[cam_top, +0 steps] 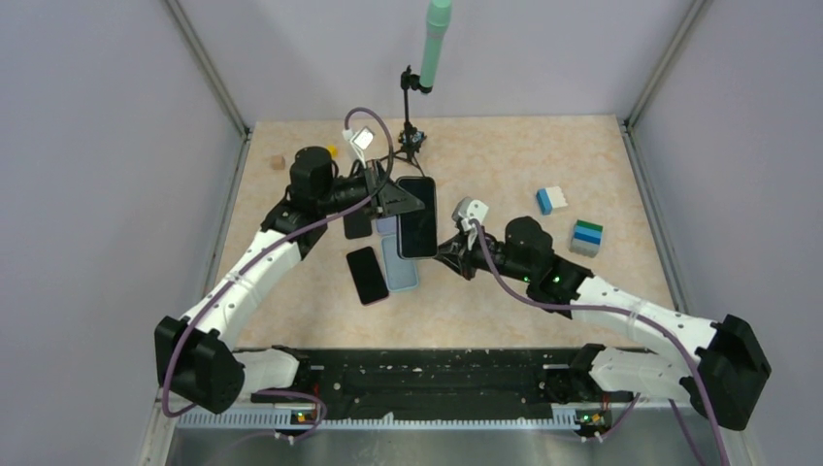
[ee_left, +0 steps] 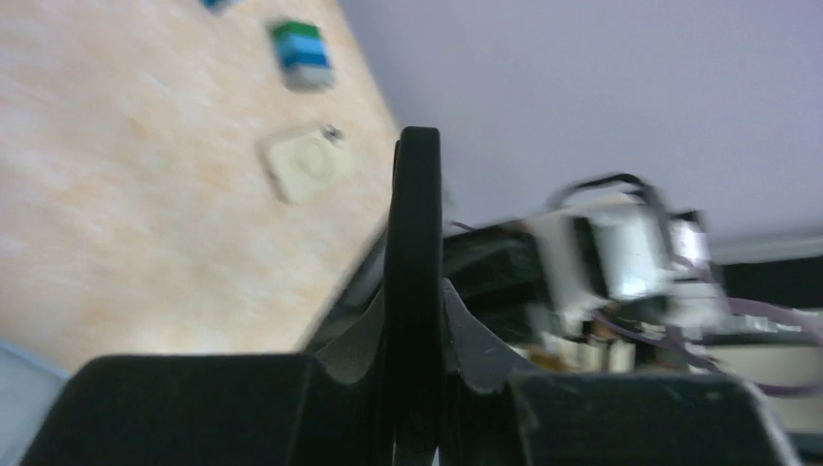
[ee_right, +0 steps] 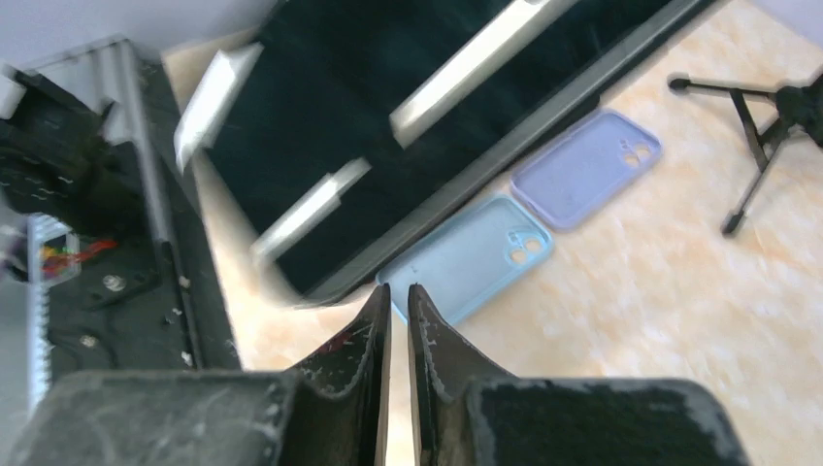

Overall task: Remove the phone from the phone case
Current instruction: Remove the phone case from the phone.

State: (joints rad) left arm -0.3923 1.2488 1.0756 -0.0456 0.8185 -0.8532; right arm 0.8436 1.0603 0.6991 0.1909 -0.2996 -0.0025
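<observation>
The right gripper is nearest, high over the table just right of the middle. Its fingers are drawn almost together with nothing between them, and their tips point at the lower right edge of the phone.

A second dark phone lies flat to the left of it. Just beside that is a light blue case, with a purple case at its far end. Both cases lie flat with their camera cut-outs showing. I cannot tell which face is up, but nothing sits inside them.

The phone is lifted off the table above the two cases, its dark screen towards the overhead camera. The left gripper is clamped across its thin left edge. No coloured case shows around its dark rim.

On the right, well apart from the arms, stand a green-and-blue block and, farther back, a blue-and-white block, with bare table around them.

Just beyond the phone a small black tripod carries a mint-green cylinder. A small wooden cube sits near the far left wall.
</observation>
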